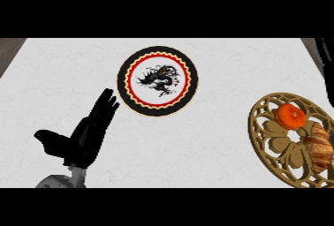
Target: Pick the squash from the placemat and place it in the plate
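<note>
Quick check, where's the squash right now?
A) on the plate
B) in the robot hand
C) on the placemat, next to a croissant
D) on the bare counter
C: the orange squash sits on the gold placemat beside the croissant. The plate shows only its pattern, and the left robot hand is open, far from the squash.
</note>
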You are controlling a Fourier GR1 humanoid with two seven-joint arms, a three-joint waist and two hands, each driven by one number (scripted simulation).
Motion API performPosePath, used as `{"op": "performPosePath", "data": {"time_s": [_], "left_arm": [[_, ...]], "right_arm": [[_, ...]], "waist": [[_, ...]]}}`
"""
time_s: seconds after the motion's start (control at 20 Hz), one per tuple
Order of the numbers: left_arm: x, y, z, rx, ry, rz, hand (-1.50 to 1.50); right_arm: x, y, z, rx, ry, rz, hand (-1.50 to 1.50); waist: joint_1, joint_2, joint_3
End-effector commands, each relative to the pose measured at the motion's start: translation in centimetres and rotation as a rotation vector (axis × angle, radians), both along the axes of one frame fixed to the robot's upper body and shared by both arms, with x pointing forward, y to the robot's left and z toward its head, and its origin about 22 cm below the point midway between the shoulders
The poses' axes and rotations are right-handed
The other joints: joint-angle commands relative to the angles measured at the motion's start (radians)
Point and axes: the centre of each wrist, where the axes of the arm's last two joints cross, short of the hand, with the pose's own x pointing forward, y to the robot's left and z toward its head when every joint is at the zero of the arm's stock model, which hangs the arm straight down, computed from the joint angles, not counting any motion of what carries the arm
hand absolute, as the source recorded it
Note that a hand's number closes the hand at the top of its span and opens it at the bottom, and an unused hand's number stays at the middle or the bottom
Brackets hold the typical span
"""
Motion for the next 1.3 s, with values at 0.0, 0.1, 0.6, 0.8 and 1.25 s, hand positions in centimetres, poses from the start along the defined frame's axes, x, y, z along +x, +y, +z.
{"op": "performPosePath", "data": {"time_s": [0.0,0.1,0.6,0.8,1.25], "left_arm": [[-0.4,1.9,-0.6,0.089,-0.008,0.032,0.0],[-0.2,5.9,0.0,0.294,-0.048,0.122,0.0],[-2.7,13.5,-2.4,0.617,-0.047,0.243,0.0],[-2.5,12.2,-1.6,0.619,-0.069,0.235,0.0],[-3.3,14.3,-3.0,0.637,-0.06,0.231,0.0]], "right_arm": [[0.2,-1.0,-0.4,0.129,0.021,-0.113,-1.5],[-0.4,-3.4,-2.6,0.368,0.072,-0.292,-1.5],[-3.2,-5.5,-9.8,0.558,0.023,-1.292,-1.5],[-5.5,0.6,-9.5,0.596,-0.065,-1.327,-1.5],[-11.9,-0.6,-11.7,0.238,0.422,-1.158,-1.5]], "waist": [[0.007,-0.001,0.015],[-0.007,-0.006,0.02],[-0.003,-0.003,0.011],[-0.004,-0.007,0.014],[-0.002,-0.002,0.008]]}}
